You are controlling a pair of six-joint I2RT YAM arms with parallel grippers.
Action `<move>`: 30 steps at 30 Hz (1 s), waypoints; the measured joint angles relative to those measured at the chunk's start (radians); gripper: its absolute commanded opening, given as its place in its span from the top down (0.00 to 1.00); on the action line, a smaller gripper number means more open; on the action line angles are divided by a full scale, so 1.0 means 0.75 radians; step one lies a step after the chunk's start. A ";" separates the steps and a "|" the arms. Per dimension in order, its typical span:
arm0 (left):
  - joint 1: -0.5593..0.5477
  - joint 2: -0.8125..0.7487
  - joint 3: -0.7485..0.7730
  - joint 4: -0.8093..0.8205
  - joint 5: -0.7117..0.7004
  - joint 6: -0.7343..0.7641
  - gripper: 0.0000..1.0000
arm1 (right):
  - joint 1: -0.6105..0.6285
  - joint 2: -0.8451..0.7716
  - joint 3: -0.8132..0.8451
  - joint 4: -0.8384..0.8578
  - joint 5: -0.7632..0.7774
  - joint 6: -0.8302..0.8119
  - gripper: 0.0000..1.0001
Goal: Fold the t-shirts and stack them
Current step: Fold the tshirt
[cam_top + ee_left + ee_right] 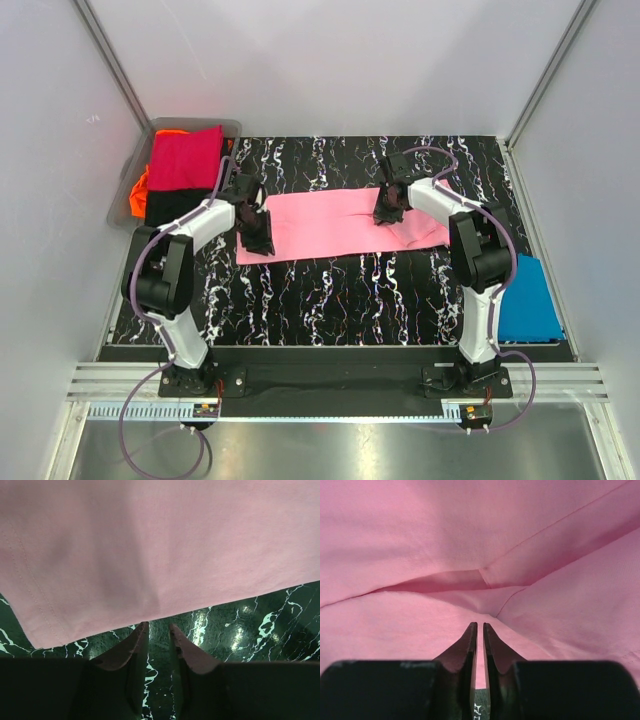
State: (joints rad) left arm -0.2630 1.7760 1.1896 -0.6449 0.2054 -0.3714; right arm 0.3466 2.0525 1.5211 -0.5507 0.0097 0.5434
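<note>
**Fingers down at the pink shirt, both arms**

Left gripper first: my wrist view shows its two dark, tapered fingers a small way apart. Bare table shows through the gap and nothing is in it, so it is open a little and holding nothing. The tips sit right at the near edge of the pink shirt. A stitched hem runs down the cloth to the left of the fingers.

Right gripper: the fingers are almost together, with only a thin slit between them. The tips press up to a crease where several layers of the shirt meet. I cannot tell whether any cloth is pinched.

From above, the shirt lies flat as a long, smooth band between the two grippers. One sleeve pokes out at the right gripper's end. It is soft, matte, light pink knit with no print.

The table is glossy black marble with white veins. A blue shirt lies folded at the table edge, well apart, outward of the right arm. Beyond the left gripper, a grey plastic bin holds crimson, orange and black shirts.
</note>
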 measured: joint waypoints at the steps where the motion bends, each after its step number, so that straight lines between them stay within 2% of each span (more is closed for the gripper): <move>1: 0.000 0.007 0.002 -0.001 0.000 0.002 0.72 | 0.000 0.002 0.000 0.000 -0.001 0.003 0.85; 9: 0.001 0.096 0.008 -0.026 -0.025 0.003 0.73 | -0.004 0.055 0.017 0.000 -0.001 0.005 0.84; 22: 0.002 0.090 -0.019 -0.009 -0.024 0.001 0.73 | -0.040 0.129 0.106 0.001 -0.003 0.005 0.83; 30: 0.011 0.069 -0.045 0.007 -0.025 -0.003 0.72 | -0.045 0.168 0.156 0.004 -0.071 0.003 0.78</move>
State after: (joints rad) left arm -0.2546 1.8275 1.1557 -0.6395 0.1864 -0.3733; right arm 0.3130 2.1784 1.6382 -0.5480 -0.0437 0.5457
